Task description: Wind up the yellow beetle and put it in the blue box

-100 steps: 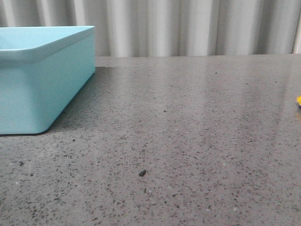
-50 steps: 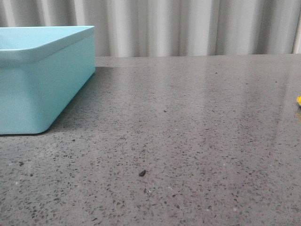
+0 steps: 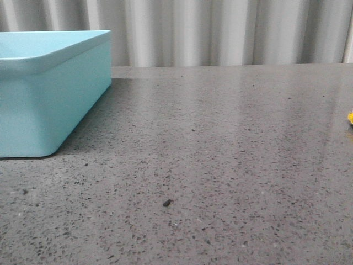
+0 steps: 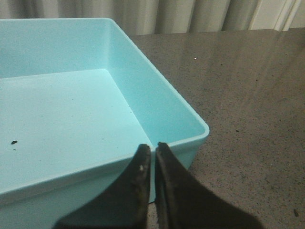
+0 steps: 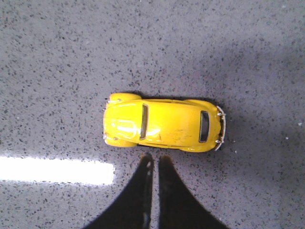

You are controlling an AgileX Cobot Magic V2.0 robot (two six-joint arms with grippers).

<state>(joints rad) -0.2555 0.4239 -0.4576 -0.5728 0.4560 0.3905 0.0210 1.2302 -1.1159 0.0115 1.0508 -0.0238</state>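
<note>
The yellow beetle [image 5: 163,124] sits on its wheels on the speckled grey table, seen from straight above in the right wrist view. Only a yellow sliver of it [image 3: 350,117] shows at the right edge of the front view. My right gripper [image 5: 153,158] hangs above the table just beside the car's long side, shut and empty, not touching it. The blue box [image 3: 47,88] stands at the far left of the table, open and empty inside [image 4: 62,109]. My left gripper [image 4: 152,149] is shut and empty, over the box's near corner rim.
A small dark speck [image 3: 166,203] lies on the grey table [image 3: 220,154]. A pale corrugated wall [image 3: 231,30] runs behind the table's far edge. A bright light reflection [image 5: 57,171] lies on the tabletop beside the right fingers.
</note>
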